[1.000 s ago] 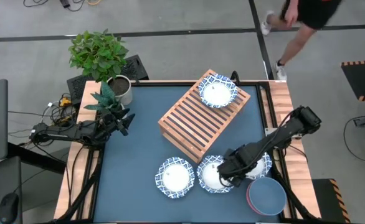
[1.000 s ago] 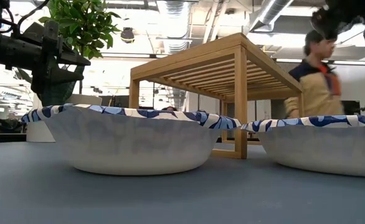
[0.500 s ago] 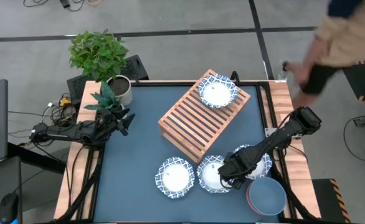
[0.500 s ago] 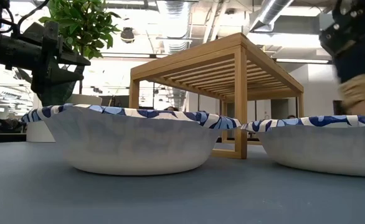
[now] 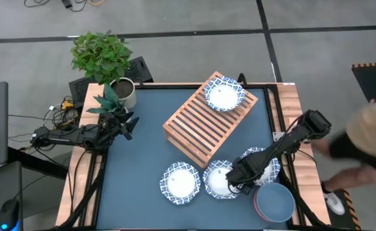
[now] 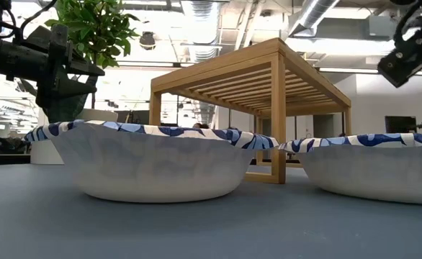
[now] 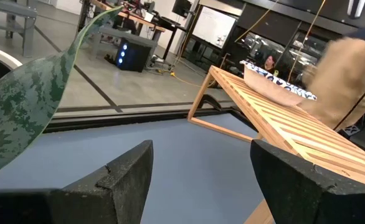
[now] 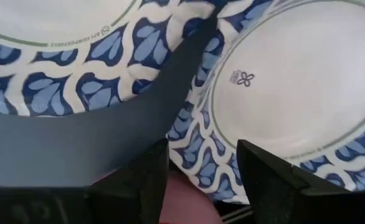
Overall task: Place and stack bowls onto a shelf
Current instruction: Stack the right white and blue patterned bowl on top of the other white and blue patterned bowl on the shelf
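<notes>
My right gripper hovers, fingers spread and empty, over the rim of a blue-and-white patterned bowl near the slatted wooden shelf; left gripper waits open, far left.

My right arm reaches in from the desk's right edge, elbow raised, wrist angled down low. My right gripper sits near the front, fingers spread apart, nothing between them. My left arm lies stretched along the left edge, left gripper parked, fingers apart, holding nothing.
</notes>
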### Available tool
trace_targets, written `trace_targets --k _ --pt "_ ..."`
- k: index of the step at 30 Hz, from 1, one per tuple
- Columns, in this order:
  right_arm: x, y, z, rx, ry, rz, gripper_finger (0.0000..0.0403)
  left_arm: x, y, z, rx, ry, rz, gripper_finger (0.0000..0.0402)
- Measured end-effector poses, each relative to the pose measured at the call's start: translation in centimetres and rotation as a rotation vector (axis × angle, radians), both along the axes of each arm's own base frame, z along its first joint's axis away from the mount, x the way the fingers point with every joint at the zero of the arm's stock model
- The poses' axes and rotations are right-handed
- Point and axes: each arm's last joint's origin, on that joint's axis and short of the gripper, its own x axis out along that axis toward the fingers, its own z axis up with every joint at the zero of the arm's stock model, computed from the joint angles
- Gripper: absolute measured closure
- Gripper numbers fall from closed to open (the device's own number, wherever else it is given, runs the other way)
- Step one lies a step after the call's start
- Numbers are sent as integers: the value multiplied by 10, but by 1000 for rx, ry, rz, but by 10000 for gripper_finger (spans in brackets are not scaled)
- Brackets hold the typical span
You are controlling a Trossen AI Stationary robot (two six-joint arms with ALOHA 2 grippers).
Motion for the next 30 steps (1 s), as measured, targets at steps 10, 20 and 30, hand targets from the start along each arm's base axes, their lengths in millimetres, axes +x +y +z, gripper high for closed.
trace_targets --k 10,20,30 --pt "-1 -1 -14 24 -32 -11 191 0 0 0 0 1 0 148" --pt "-9 -5 -24 -5 11 -23 237 0 0 0 0 0 1 148" --pt "-9 -7 -24 -45 1 -21 381 0 0 0 0 0 0 148"
